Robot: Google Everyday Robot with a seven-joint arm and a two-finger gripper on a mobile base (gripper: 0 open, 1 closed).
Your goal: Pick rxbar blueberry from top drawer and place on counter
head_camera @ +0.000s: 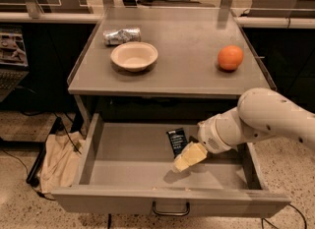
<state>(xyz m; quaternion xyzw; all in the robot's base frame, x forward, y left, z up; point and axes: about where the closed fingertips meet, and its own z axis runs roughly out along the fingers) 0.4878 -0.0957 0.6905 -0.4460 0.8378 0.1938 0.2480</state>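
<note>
The rxbar blueberry (176,141), a small dark navy bar with white lettering, lies flat on the floor of the open top drawer (123,164), right of its middle. My gripper (188,157) with cream-coloured fingers hangs inside the drawer, just in front of and slightly right of the bar, close to its near end. The white arm reaches in from the right over the drawer's right side. The counter (182,61) is the grey tabletop above the drawer.
On the counter stand a cream bowl (134,56), a crumpled silver foil packet (121,36) behind it, and an orange (230,57) at the right. The drawer has a dark pull handle (170,209) at front. A beige cloth bag (56,161) lies on the floor at left.
</note>
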